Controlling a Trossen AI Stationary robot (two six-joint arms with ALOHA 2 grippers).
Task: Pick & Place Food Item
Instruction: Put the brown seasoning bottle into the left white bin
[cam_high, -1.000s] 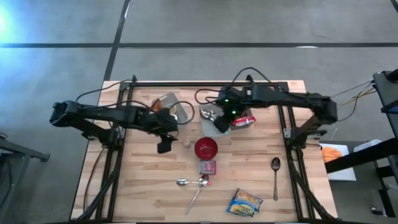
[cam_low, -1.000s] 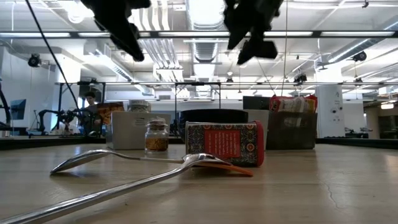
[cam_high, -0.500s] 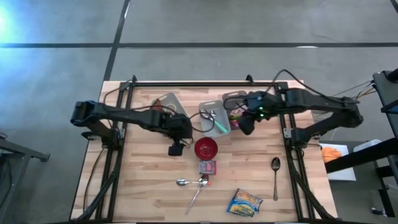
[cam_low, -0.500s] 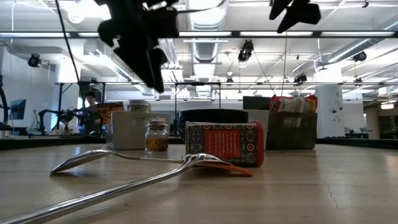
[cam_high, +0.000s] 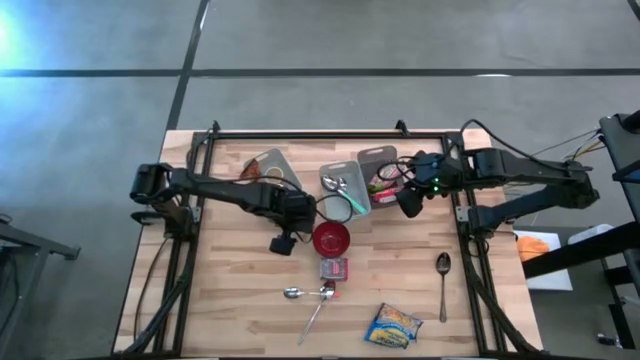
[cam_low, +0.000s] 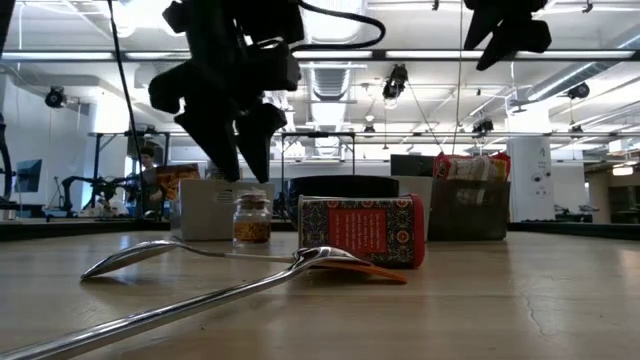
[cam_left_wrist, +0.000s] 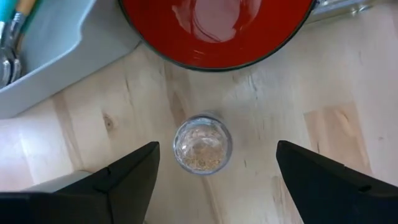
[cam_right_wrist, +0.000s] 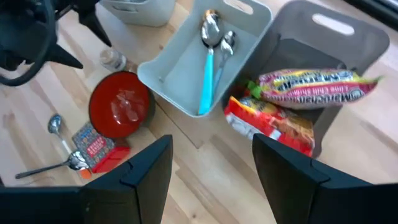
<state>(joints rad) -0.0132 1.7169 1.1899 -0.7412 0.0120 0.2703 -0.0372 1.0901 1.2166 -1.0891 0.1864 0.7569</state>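
Note:
A small glass spice jar (cam_left_wrist: 202, 144) stands upright on the wooden table just beside the red bowl (cam_left_wrist: 217, 31). My left gripper (cam_left_wrist: 217, 148) hangs open right over the jar, pointing steeply down, with its fingertips (cam_low: 242, 165) a little above the jar's lid (cam_low: 251, 198) and one to each side. In the high view my left gripper (cam_high: 285, 240) hides the jar. My right gripper (cam_high: 408, 205) is open with nothing in it, high up by the table's right side, next to the dark bin (cam_right_wrist: 323, 37) that holds food packets (cam_right_wrist: 314, 84).
A white bin (cam_right_wrist: 186, 68) holds spoons, and a grey bin (cam_high: 270, 165) sits far left. On the near half of the table lie a red box (cam_high: 333, 268), two crossed spoons (cam_high: 310, 293), a single spoon (cam_high: 443, 265) and a yellow snack bag (cam_high: 393, 325).
My left gripper has gone down and toward the red bowl, rolling at the wrist, and now stands over the jar. My right gripper has drawn back from the bins toward the table's right edge and risen a little.

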